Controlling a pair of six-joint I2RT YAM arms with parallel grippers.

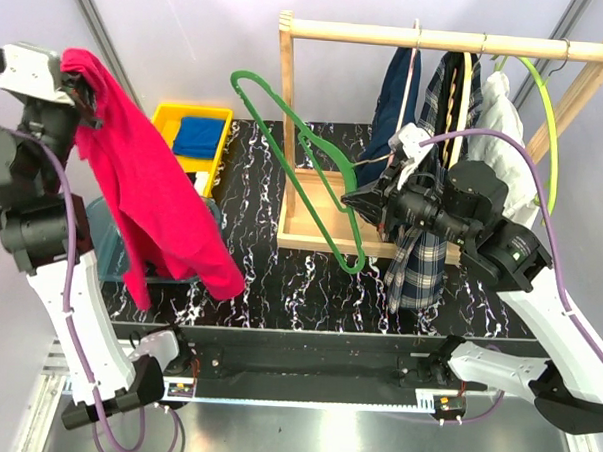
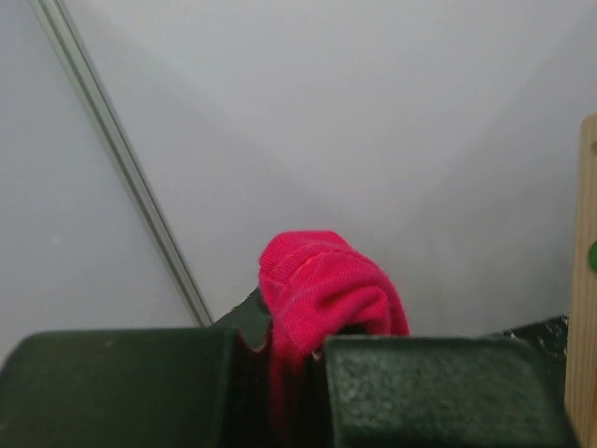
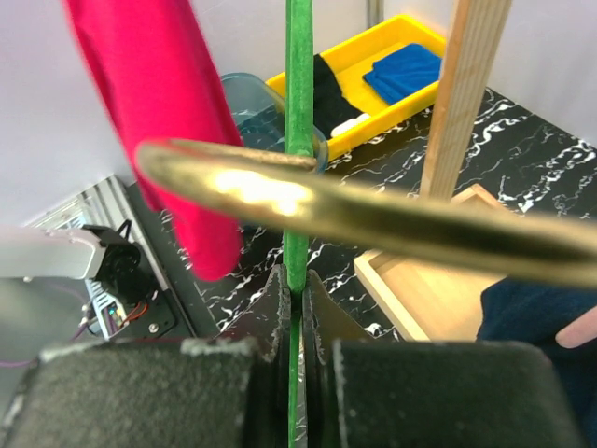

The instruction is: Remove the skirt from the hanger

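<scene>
The plaid skirt (image 1: pixel 420 263) hangs from the wooden rack (image 1: pixel 283 135) at the right rear of the worktop (image 1: pixel 309 281), a pale strip of its hanger (image 1: pixel 464 93) showing on top, pressed between a navy garment (image 1: pixel 397 90) and a white one (image 1: pixel 502 115). Just in front, the right pincer (image 1: pixel 361 199) is clenched on a green hanger (image 1: pixel 304 161) slanting across the rack's open left half. Far left, the left pincer (image 2: pixel 294 347) grips a red garment (image 1: pixel 148 194) high above a teal bin (image 1: pixel 101 232). Black marbled worktop lies between them, with pale walls behind.

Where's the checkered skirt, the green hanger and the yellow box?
checkered skirt (image 1: pixel 418 266), top external view, its lower hanging cloth.
green hanger (image 3: pixel 298 93), right wrist view, its straight bar.
yellow box (image 1: pixel 194 109), top external view, its far rim.
</scene>
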